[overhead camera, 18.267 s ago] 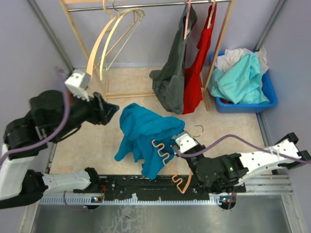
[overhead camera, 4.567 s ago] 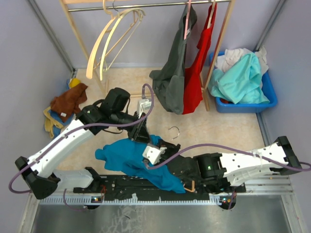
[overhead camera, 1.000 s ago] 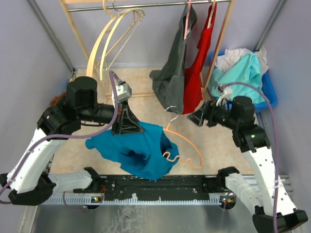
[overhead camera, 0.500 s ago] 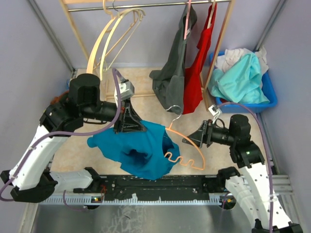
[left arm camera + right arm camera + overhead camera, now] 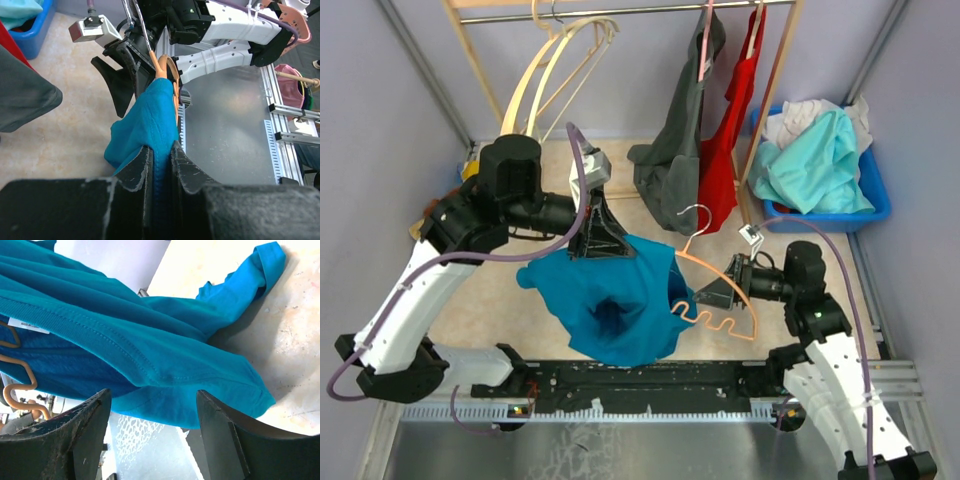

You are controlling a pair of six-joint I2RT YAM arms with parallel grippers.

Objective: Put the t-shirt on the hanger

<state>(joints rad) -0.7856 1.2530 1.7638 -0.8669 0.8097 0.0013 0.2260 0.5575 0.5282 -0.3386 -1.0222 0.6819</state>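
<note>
This is a robotics lab cell staged as a laundry corner. Plain lavender partition walls [image 5: 360, 120] box in a beige surface [image 5: 490, 320]. The left arm [image 5: 405, 300] and right arm [image 5: 830, 370] stand by a slotted aluminium rail [image 5: 620, 408] on a steel worktop [image 5: 620, 445], facing a wooden clothes rack [image 5: 770, 95] and a blue bin [image 5: 830, 222] of garments.

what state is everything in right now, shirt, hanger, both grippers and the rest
t-shirt: lifted, hanging from the left gripper, pulled over one hanger arm
hanger: one arm inside the shirt, other arm and hook bare
left gripper: shut on the t-shirt
right gripper: open, holding nothing
grey shirt: hanging up
cream hangers: hanging bare
blue bin: full of clothes
</note>
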